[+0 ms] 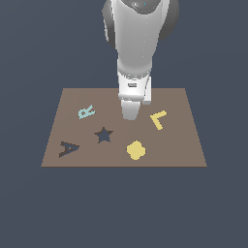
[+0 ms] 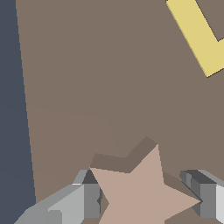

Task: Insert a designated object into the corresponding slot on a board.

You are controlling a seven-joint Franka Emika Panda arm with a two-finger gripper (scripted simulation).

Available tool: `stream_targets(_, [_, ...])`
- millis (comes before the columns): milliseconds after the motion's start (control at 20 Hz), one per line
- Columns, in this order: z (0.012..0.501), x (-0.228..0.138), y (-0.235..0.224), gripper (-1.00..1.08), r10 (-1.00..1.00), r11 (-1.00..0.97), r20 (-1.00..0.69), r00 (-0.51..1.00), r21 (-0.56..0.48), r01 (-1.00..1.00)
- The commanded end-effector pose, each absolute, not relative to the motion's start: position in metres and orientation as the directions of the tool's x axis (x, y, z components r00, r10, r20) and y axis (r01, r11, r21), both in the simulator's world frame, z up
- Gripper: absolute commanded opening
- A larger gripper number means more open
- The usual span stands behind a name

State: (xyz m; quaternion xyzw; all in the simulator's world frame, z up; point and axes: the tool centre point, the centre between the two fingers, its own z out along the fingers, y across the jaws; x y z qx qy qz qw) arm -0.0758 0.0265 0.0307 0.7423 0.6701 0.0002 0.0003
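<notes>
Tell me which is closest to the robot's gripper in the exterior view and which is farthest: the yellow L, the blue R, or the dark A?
Measured from the gripper:
1. Yellow L, nearest, just to the exterior view's right of it.
2. Blue R, farther off, on the exterior view's left.
3. Dark A, farthest, near the board's front left corner.

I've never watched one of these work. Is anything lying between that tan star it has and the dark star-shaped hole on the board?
Nothing visible blocks it. The tan star sits between the gripper jaws above bare board. The star slot lies open; the blue R, yellow blob and yellow L lie off to the sides.
</notes>
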Motion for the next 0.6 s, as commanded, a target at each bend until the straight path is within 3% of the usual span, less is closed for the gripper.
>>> stream_targets(0, [0.0299, -0.0762, 0.0264, -1.00, 0.995, -0.102, 0.000, 0.102, 0.000, 0.995])
stream_targets(550, [0.0352, -0.0757, 0.0266, -1.00, 0.995, -0.102, 0.000, 0.102, 0.000, 0.995])
